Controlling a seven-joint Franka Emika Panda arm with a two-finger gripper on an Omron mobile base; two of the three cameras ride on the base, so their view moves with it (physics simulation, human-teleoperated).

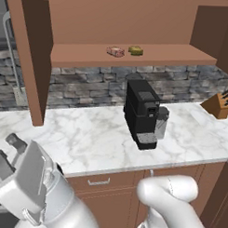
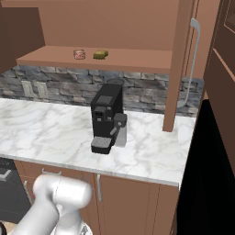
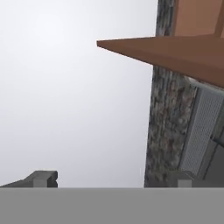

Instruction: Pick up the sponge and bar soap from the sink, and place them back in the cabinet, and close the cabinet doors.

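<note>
You have the cabinet [image 1: 114, 22] as your landmark: flat brown wood, open, one door [image 1: 31, 62] standing edge-on at its left with a slim silver bar handle [image 1: 11, 51]. Below the cabinet runs a rough grey stone backsplash [image 1: 89, 84] and a glossy white marble counter [image 1: 87, 138]. A boxy black coffee machine [image 1: 143, 112] stands on the counter right under the cabinet's shelf; a wooden knife block [image 1: 221, 104] sits to the right of it. On the shelf lie the bar soap [image 1: 115, 51], pinkish with a pale top, and just beside it the sponge [image 1: 135, 50], yellow-olive. The gripper [image 1: 6, 154], lower left of the cabinet, is spread apart and holds nothing.
</note>
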